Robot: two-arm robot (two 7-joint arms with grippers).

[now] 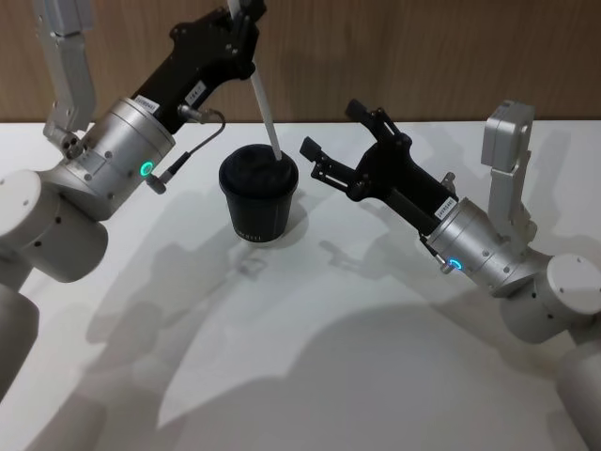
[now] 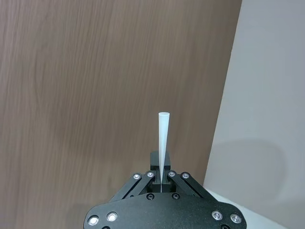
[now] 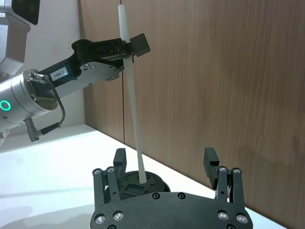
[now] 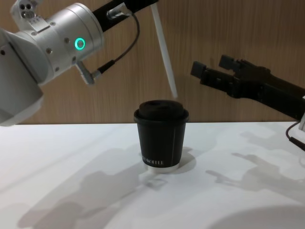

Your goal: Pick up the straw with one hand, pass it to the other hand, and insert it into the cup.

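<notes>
The white straw (image 1: 263,99) leans over the black lidded cup (image 1: 258,202), its lower tip at the lid's top. I cannot tell whether the tip is in the lid's hole. My left gripper (image 1: 242,14) is shut on the straw's upper part, high above and behind the cup. In the left wrist view the straw (image 2: 163,143) sticks out past the closed left gripper (image 2: 162,179). My right gripper (image 1: 331,129) hangs open, just right of the cup and level with the straw, holding nothing. The chest view shows the straw (image 4: 164,57) slanting down to the cup (image 4: 161,138).
The cup stands on a white table (image 1: 310,338) with a brown wood-grain wall (image 1: 423,47) behind it. A thin dark cable (image 1: 202,136) loops off the left wrist near the cup. Bare table lies in front of the cup.
</notes>
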